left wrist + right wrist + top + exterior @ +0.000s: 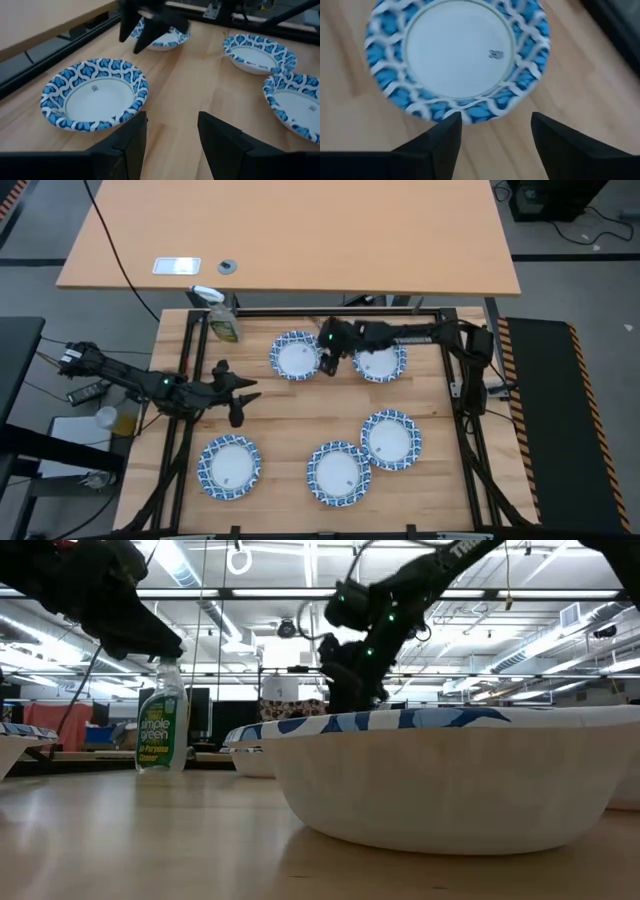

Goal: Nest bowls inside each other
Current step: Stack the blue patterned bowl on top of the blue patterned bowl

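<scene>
Five bowls with white centres and blue-patterned rims sit on the wooden table: far left (296, 355), far right (380, 361), near right (391, 439), near middle (338, 473) and near left (229, 466). My right gripper (326, 364) hangs open between the two far bowls. It tips down toward the far left bowl (457, 55), whose near rim lies just ahead of its fingers (495, 135). My left gripper (248, 400) is open above bare wood at the left, pointing right across the bare middle of the table. Neither gripper holds anything.
A spray bottle (224, 320) with a yellow-green label stands at the table's far left corner, also in the low view (163, 725). A black frame (330, 311) runs along the table's edges. Bare wood lies in the table's middle between the bowl rows.
</scene>
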Controlling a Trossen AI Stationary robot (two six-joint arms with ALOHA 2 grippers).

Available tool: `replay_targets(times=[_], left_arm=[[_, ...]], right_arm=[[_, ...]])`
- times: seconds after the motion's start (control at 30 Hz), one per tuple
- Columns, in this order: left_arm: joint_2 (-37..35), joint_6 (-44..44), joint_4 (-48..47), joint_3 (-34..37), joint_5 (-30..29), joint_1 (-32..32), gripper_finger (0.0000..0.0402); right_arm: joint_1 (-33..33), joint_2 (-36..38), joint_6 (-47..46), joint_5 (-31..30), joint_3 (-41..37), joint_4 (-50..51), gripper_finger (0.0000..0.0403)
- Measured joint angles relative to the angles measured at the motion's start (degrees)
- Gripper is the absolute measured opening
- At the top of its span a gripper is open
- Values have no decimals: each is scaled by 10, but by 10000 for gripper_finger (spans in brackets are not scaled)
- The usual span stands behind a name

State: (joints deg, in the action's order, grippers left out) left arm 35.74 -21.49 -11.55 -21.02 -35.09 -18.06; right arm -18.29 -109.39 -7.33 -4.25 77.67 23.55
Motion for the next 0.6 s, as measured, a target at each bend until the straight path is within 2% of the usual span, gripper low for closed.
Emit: replay_targets(times=[0.17,0.33,0.53,0.6], left_arm=[[12,0,19,0,0,0,181],[14,0,20,-1,0,0,181],[14,14,47,-1,0,0,181],[14,20,50,-1,0,2,181]], right_arm=[[-55,-2,-93,55,-2,-7,244],[-100,-11,-150,144,-2,-32,244],[-118,-34,-156,152,0,-59,264],[-120,-52,-161,172,13,-65,276]])
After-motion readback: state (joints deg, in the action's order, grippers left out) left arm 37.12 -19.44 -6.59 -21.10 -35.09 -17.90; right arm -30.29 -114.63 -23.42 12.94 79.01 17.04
